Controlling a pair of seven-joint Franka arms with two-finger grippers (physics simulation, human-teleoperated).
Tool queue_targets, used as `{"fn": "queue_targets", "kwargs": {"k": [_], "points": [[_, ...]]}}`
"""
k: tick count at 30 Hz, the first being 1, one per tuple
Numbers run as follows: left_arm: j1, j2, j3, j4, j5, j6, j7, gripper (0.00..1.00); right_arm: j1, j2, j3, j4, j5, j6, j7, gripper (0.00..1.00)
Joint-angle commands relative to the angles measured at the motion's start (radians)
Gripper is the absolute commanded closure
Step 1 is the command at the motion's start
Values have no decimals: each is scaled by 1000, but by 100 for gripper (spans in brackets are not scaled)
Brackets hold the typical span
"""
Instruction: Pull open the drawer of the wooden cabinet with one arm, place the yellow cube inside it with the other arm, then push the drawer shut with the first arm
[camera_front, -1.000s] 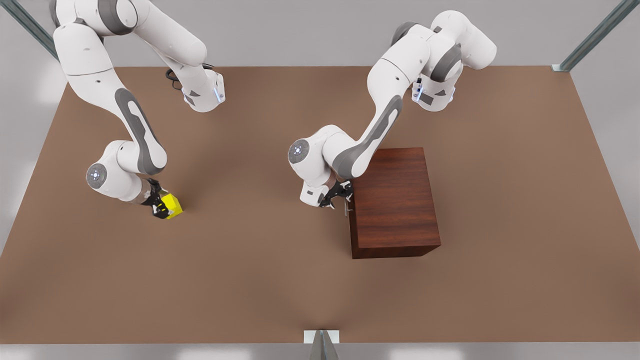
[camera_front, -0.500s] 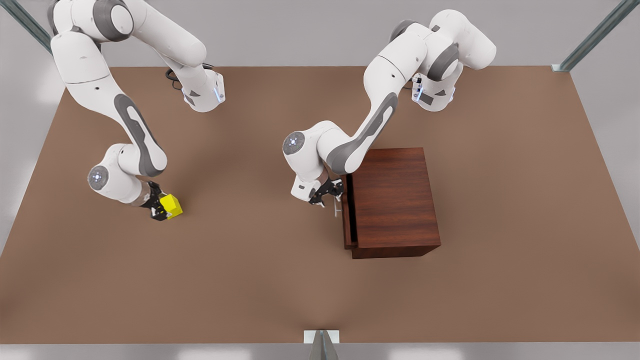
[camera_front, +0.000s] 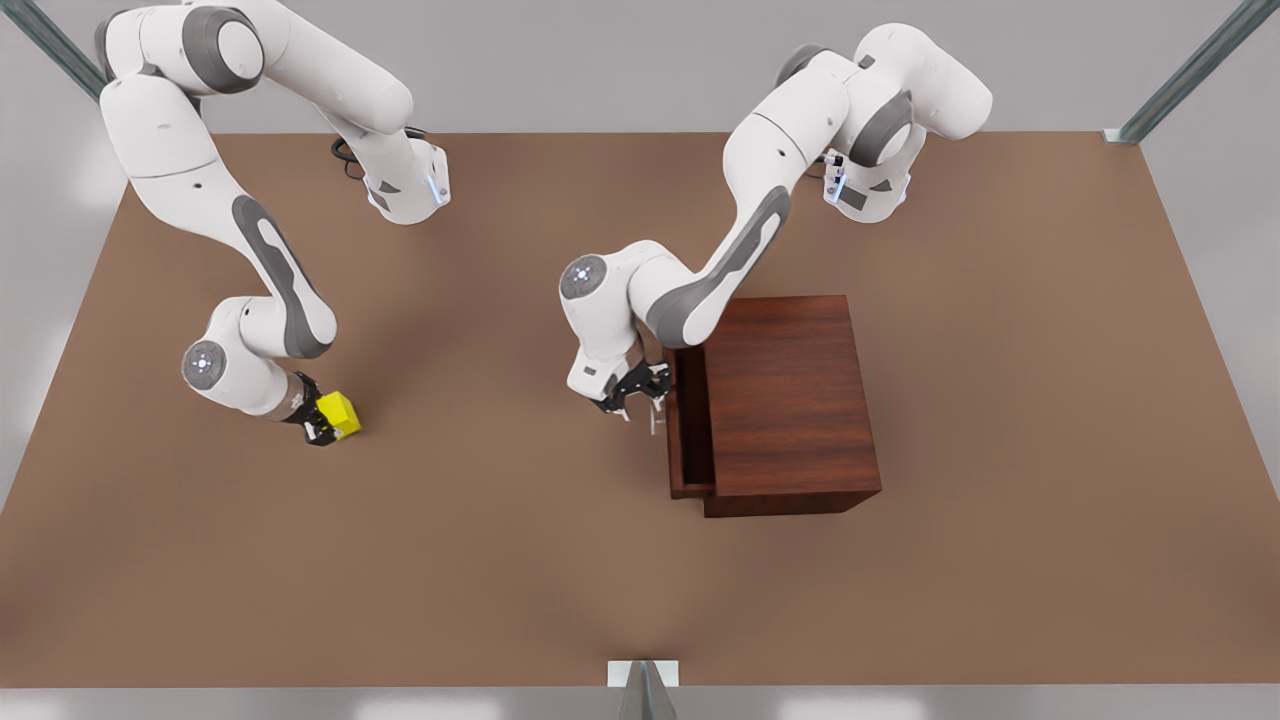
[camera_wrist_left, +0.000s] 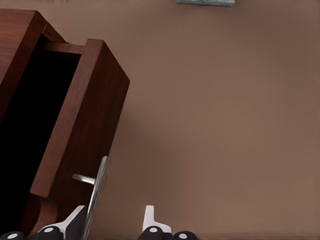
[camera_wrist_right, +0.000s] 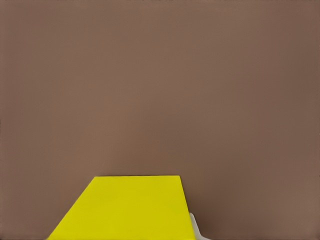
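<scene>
Hooking silver bar handle, left hand sat just off cabinet's drawer side, fingers straddling bar with gap on one side. Drawer stood partly out from wooden cabinet, dark interior exposed. Right hand was well apart from cabinet, toward front view's left, closed on yellow cube, low over tabletop; whether cube touched tabletop, could not tell.
</scene>
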Motion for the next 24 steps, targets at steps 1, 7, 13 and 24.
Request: {"fn": "queue_targets", "kwargs": {"k": [1,7,13,24], "points": [[-1,0,0,6,0,16,-7,35,0,-13,5,3,-14,-30,26,43],[1,29,-25,49,0,19,-17,36,-3,-106,85,181,-9,-277,26,44],[44,-146,-66,200,-98,-265,-48,32,2,-114,207,466,-6,-515,68,43],[565,-241,-55,195,-466,-549,54,79,279,-107,361,560,-3,-650,743,42]]}}
